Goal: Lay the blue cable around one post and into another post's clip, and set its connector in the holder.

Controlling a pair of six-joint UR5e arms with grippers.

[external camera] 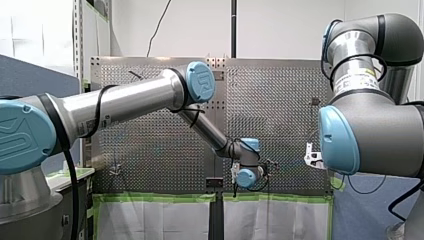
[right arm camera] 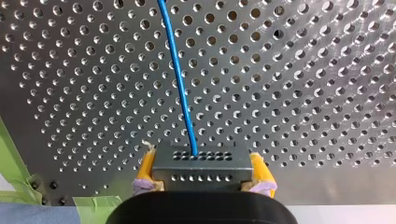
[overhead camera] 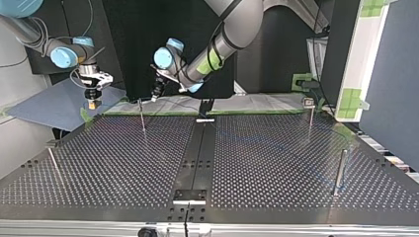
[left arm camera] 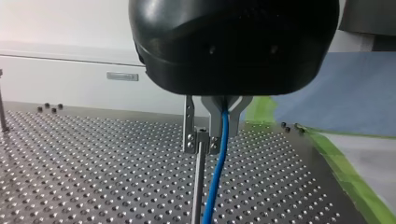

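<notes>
In the left wrist view my left gripper (left arm camera: 223, 122) has its metal fingers shut on the blue cable (left arm camera: 215, 182), which hangs down to the perforated table (left arm camera: 93, 177). A thin post with a clip (left arm camera: 201, 138) stands touching or just beside those fingers. Between the yellow pads of my right gripper (right arm camera: 201, 176) sits the dark grey connector (right arm camera: 201, 161), and the cable (right arm camera: 180, 79) leads out of it over the plate. In the top view my left gripper (overhead camera: 156, 94) hangs by the far post (overhead camera: 142, 116), and my right gripper (overhead camera: 92, 102) hovers off the table's far left corner.
More posts stand on the table: one at the top view's near left (overhead camera: 54, 165), a thicker one at the right (overhead camera: 340, 170), one with a clip at the far right (overhead camera: 310, 114). A black plate (overhead camera: 189, 195) sits at the near middle. Green tape edges the far side (overhead camera: 247, 111).
</notes>
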